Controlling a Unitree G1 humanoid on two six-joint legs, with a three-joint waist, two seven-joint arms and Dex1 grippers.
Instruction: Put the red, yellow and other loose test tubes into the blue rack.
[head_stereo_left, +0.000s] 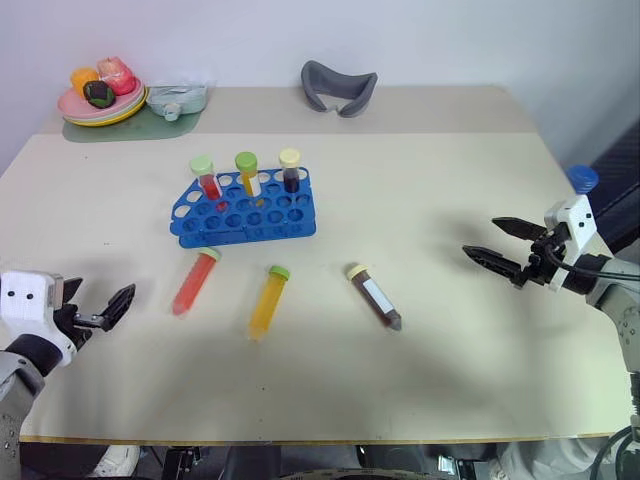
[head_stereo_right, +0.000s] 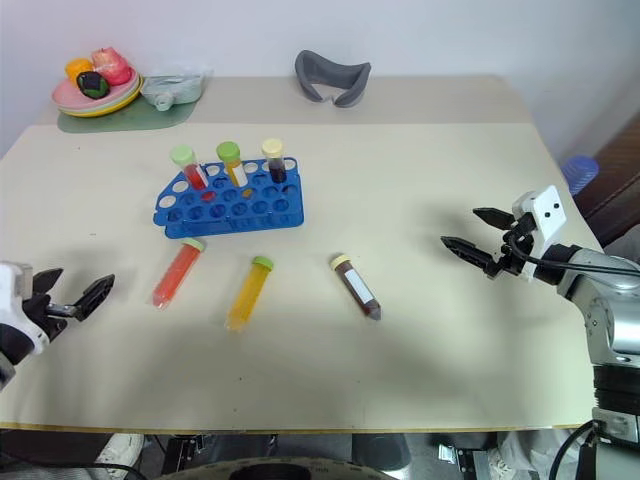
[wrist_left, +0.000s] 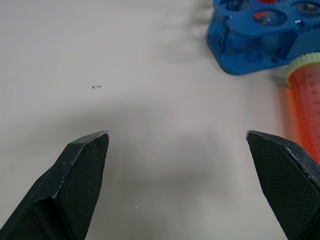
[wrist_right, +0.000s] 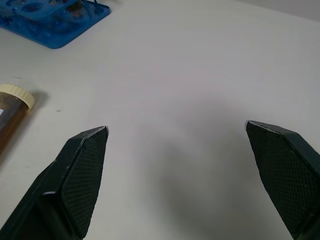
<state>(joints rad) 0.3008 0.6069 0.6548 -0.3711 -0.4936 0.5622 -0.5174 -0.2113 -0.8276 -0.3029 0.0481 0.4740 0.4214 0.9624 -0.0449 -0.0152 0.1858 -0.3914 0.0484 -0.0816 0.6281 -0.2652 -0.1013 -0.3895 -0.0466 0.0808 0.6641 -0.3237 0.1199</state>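
The blue rack (head_stereo_left: 245, 210) stands left of the table's middle, with three capped tubes upright in its back row. In front of it three loose test tubes lie flat: the red one (head_stereo_left: 193, 283), the yellow one (head_stereo_left: 268, 302) and the dark brown one (head_stereo_left: 375, 297) with a white label. My left gripper (head_stereo_left: 102, 292) hovers open and empty near the front left, a short way left of the red tube (wrist_left: 306, 95). My right gripper (head_stereo_left: 481, 238) is open and empty at the right, well clear of the brown tube (wrist_right: 11, 107).
At the back left a stack of plates (head_stereo_left: 100, 108) with toy food sits on a green mat, with a pale container (head_stereo_left: 178, 98) beside it. A grey curved object (head_stereo_left: 338, 88) lies at the back centre. A blue-capped item (head_stereo_left: 583, 178) stands past the table's right edge.
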